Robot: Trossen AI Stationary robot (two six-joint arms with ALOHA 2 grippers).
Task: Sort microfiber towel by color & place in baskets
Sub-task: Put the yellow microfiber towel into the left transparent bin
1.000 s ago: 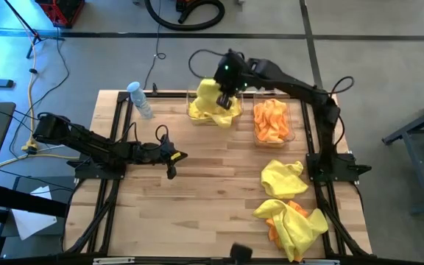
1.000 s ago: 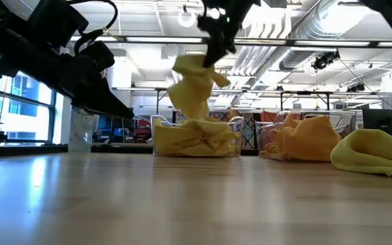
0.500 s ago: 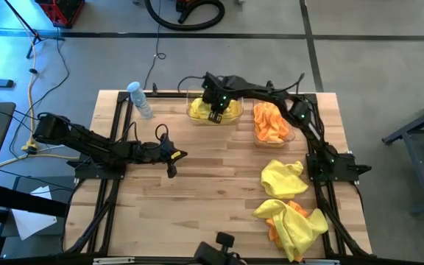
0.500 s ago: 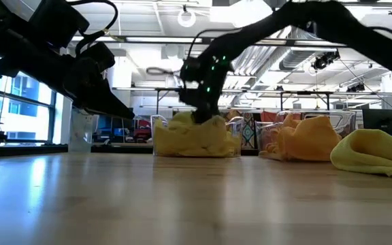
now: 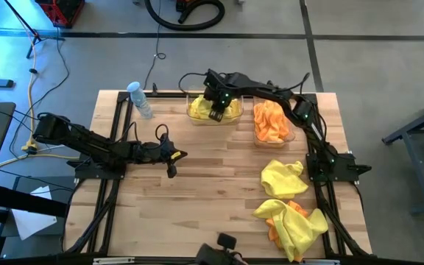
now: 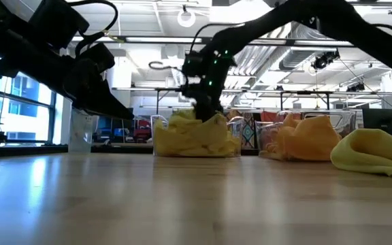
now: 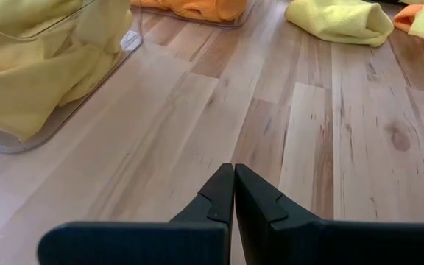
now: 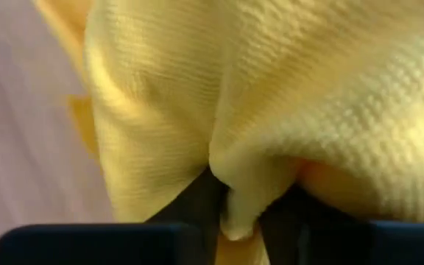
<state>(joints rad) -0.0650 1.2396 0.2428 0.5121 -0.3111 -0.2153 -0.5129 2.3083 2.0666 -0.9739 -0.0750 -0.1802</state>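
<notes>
Two clear baskets stand at the table's far edge. The left basket holds yellow towels; the right basket holds orange towels. My right gripper is down inside the left basket, slightly open on a yellow towel that lies on that pile. A loose yellow towel lies on the table's right side, and a heap of yellow and orange towels lies near the front right corner. My left gripper hovers shut over the table's left half, holding nothing. My right gripper has a fold of the yellow towel between its two fingers. The fingers come from above, pointing steeply down into the basket. One layer or several, I cannot tell. The towel rests on the yellow pile in the basket.
A small clear bottle with a pale blue cap stands at the far left corner. Bare wood lies across the table's middle and front left. Black frame rails run along both sides of the table.
My right gripper has gone down and toward the table's left into the left basket, tipping steeper. The yellow towel it carried hung above the basket a second ago; now it lies on the yellow pile inside.
</notes>
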